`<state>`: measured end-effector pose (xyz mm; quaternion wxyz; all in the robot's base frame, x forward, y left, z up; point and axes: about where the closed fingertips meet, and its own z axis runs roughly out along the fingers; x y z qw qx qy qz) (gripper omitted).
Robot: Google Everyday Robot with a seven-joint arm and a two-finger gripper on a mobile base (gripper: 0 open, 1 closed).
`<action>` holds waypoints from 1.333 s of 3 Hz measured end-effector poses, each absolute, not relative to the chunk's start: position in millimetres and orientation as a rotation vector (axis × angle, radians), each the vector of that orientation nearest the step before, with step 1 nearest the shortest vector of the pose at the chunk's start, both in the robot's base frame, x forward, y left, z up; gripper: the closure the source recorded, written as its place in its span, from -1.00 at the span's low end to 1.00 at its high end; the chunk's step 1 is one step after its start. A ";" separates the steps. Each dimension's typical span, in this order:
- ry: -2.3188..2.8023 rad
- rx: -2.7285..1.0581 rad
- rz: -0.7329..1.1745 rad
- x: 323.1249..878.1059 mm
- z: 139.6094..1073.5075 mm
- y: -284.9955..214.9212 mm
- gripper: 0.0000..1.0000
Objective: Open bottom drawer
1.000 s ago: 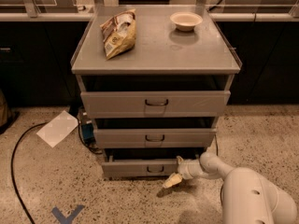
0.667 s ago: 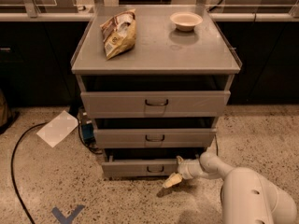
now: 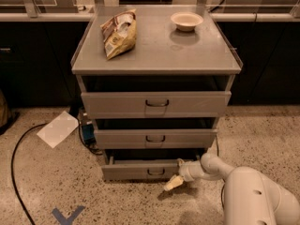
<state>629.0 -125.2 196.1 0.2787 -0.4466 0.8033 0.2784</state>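
Note:
The grey cabinet has three drawers. The bottom drawer [image 3: 140, 169] has the narrowest front and a small dark wire handle [image 3: 155, 172]. It stands pulled out a little, with a dark gap above its front. My gripper [image 3: 173, 182] hangs on the white arm [image 3: 253, 196] coming from the lower right. It sits just right of the handle and slightly below it, in front of the drawer's right end, close to the floor. The mid drawer [image 3: 154, 138] and top drawer [image 3: 156, 104] are above.
A chip bag [image 3: 119, 33] and a white bowl [image 3: 186, 20] lie on the cabinet top. A white sheet [image 3: 58, 129] and a black cable [image 3: 18, 153] lie on the speckled floor to the left. A blue floor mark [image 3: 68, 215] is at the front.

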 end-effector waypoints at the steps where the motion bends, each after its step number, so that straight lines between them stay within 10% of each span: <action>1: 2.174 -1.191 0.797 608.4 198.1 -124.0 -1.00; 4: 2.170 -1.201 0.823 603.0 197.3 -121.5 -1.00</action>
